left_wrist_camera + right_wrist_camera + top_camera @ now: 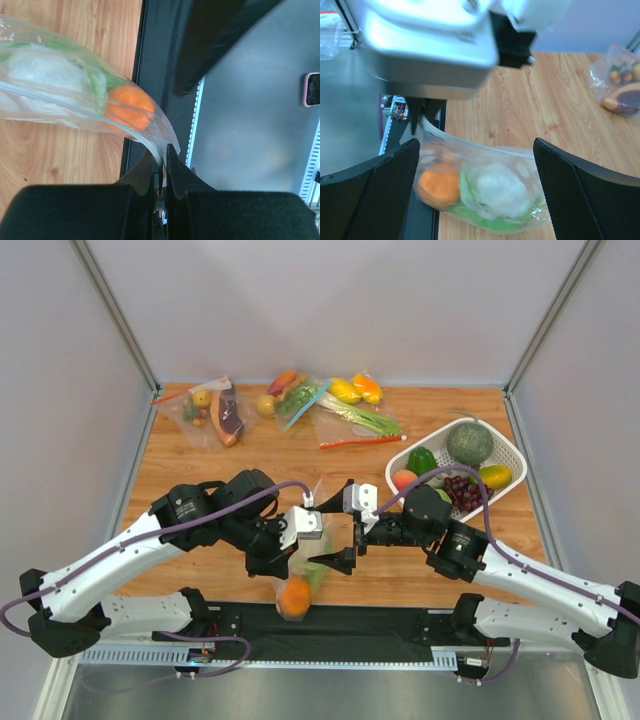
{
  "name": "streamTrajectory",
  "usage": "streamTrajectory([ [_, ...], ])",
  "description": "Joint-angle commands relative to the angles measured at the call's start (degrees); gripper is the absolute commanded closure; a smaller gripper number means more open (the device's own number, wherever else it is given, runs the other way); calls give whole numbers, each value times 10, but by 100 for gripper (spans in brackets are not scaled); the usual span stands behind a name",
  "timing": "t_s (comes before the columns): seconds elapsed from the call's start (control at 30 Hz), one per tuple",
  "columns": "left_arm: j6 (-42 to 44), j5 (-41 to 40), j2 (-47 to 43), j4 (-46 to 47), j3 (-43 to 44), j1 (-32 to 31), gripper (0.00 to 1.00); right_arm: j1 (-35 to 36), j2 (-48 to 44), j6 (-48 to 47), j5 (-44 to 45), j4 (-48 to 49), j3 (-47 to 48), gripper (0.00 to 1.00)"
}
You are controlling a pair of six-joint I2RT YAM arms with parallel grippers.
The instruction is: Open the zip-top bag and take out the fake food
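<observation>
The zip-top bag (306,578), clear with pale dots, hangs over the table's near edge. My left gripper (283,558) is shut on its top corner; in the left wrist view the zip strip runs into the closed fingertips (162,157). The bag (485,185) holds the orange (439,187), the white cauliflower (497,187) and the green piece (495,221). The orange (131,106) and the cauliflower (45,75) also show in the left wrist view. My right gripper (340,527) is wide open and empty, its fingers either side of the bag without touching it (476,150).
A white basket (516,448) with melon, grapes and other fake food stands at the right. Other filled bags (215,412) (352,410) lie along the back. A black mat (400,625) runs along the near edge, under the hanging bag.
</observation>
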Motion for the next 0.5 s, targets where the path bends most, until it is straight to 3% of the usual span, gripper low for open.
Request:
streamTrajectory([
  [0.0, 15, -4, 7, -5, 8, -7, 100, 14, -22, -34, -5, 32, 12, 3],
  [0.17, 13, 2, 35, -12, 12, -31, 100, 35, 45, -51, -40, -55, 69, 4],
  [0.47, 19, -22, -15, -31, 23, -32, 100, 59, 82, -31, -58, -24, 34, 4],
])
